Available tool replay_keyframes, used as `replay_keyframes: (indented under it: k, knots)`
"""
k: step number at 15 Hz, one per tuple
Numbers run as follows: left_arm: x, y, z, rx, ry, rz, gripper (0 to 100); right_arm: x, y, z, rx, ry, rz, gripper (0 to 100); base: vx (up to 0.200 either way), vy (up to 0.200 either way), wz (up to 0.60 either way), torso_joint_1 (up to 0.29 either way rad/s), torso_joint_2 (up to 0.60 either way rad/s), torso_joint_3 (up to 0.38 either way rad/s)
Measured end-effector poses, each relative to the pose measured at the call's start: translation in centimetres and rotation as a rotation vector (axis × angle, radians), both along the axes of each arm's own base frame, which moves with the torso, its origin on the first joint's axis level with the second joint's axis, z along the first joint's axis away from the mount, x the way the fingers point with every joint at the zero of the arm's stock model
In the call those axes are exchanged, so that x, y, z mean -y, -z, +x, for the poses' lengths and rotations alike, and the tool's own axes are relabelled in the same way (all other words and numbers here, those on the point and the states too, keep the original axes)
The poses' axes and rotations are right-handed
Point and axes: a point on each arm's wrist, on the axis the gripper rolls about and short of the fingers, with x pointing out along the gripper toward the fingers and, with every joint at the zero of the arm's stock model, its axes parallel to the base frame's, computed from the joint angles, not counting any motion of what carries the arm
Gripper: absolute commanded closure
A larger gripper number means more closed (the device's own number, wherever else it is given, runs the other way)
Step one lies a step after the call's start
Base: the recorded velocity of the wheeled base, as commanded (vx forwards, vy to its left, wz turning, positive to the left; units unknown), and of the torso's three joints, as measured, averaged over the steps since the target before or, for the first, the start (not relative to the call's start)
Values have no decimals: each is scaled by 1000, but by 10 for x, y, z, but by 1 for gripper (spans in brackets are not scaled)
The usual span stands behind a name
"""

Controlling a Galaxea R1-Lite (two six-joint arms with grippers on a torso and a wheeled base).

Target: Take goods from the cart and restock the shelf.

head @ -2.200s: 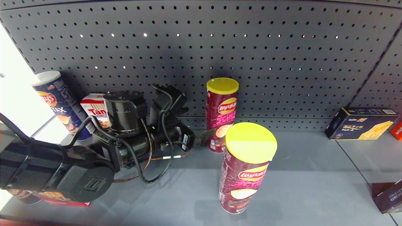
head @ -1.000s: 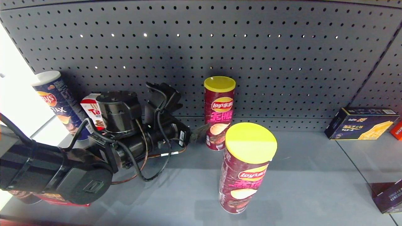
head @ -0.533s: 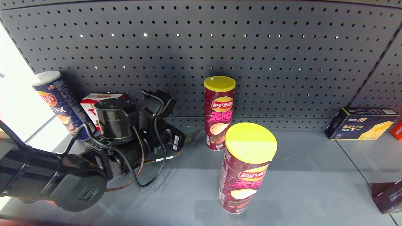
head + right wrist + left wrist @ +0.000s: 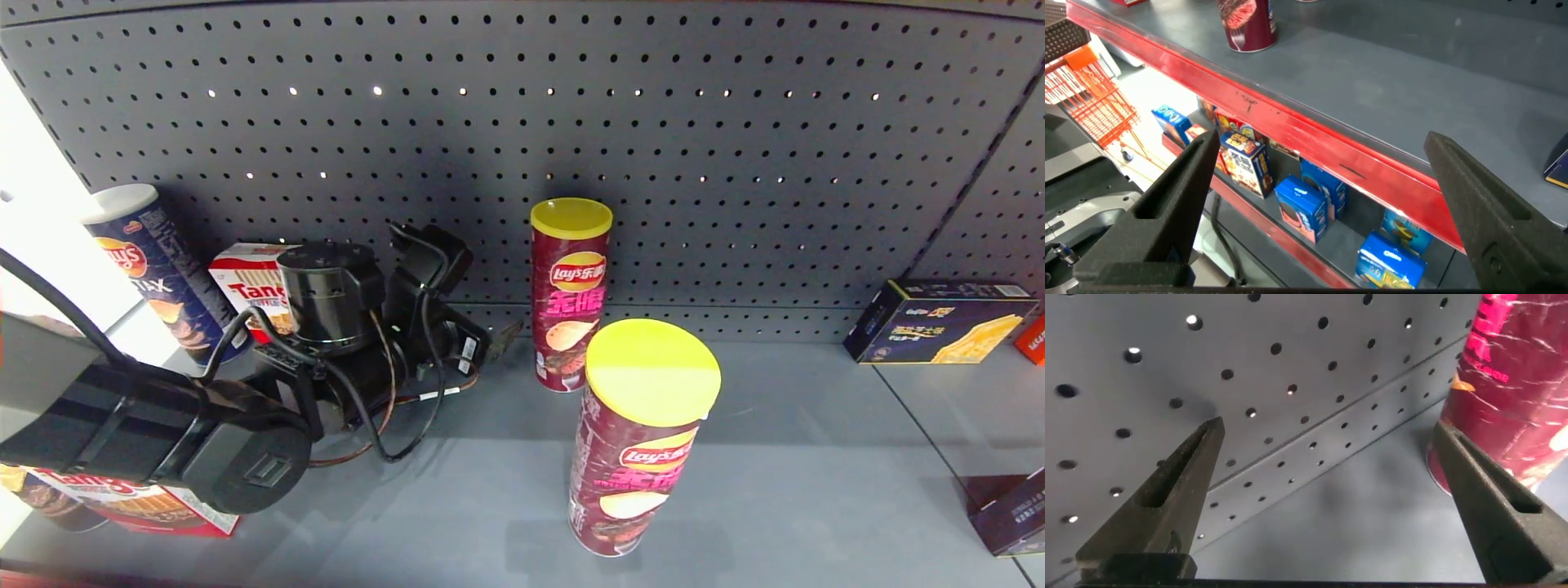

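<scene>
Rear crisp can (image 4: 570,294) and front crisp can (image 4: 637,441) upright on shelf (image 4: 816,490). Left tool (image 4: 510,333) spread, empty, beside the rear one. More restocking likely.

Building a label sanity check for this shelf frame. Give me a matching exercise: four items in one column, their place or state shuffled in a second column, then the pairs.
Items:
1. blue can
2. rear red can
3. front red can
4. dark box

Places:
A. nearest the front of the shelf, yellow lid
B. far left, white lid
C. lying flat at the right, near the pegboard
D. upright at the pegboard, beside the open left hand

Pairs: 1-B, 2-D, 3-A, 4-C.
</scene>
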Motion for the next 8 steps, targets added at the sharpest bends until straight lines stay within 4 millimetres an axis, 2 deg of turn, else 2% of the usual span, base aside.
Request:
replay_keyframes:
  k: [8]
  knots:
    - [12,4,2,-6,26,0,0,0,0,0,0,-1,0,0,0,0,0,0,0,0]
